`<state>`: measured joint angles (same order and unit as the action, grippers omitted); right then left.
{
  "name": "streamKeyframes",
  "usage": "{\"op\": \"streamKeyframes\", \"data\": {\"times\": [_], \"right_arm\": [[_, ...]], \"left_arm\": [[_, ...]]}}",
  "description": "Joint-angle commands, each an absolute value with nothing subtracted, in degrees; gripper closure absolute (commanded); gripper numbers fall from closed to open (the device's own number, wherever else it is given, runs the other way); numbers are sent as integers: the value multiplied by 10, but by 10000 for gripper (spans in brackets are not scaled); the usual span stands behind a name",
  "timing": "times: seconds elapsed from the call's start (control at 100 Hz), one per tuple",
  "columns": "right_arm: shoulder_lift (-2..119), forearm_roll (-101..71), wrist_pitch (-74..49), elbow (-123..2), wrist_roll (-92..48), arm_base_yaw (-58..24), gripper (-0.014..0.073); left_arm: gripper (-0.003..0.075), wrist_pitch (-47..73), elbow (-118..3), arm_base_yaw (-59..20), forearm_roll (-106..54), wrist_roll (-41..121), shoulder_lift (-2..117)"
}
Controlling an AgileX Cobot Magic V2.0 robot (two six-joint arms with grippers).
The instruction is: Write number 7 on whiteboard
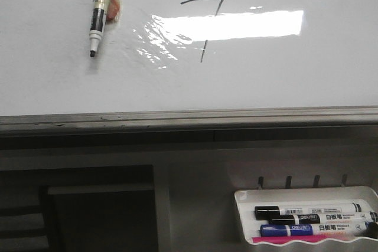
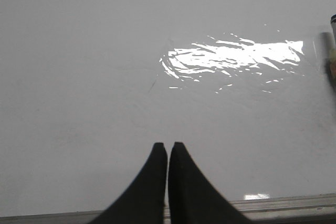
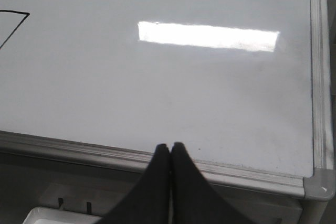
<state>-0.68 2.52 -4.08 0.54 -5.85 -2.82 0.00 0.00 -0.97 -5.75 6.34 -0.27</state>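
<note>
Front view: number 7 drawn on whiteboard, right of the taped marker stuck there. Writing looks done. My left gripper and right gripper are clenched, holding nothing. Next probably just retreat.

Front cam faces whiteboard; both wrist cams close on it.

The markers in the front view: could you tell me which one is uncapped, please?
The marker on the whiteboard, left of the 7: its bare dark tip points down. The markers in the tray keep their black and blue caps.
</note>
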Motion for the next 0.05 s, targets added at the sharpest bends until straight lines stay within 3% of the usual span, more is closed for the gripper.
{"op": "streamKeyframes", "data": {"times": [0.0,0.04], "right_arm": [[-17,29,8,23,-60,-25,658],[-17,29,8,23,-60,-25,658]], "left_arm": [[741,-39,20,-8,-62,57,-19],[741,-39,20,-8,-62,57,-19]]}}
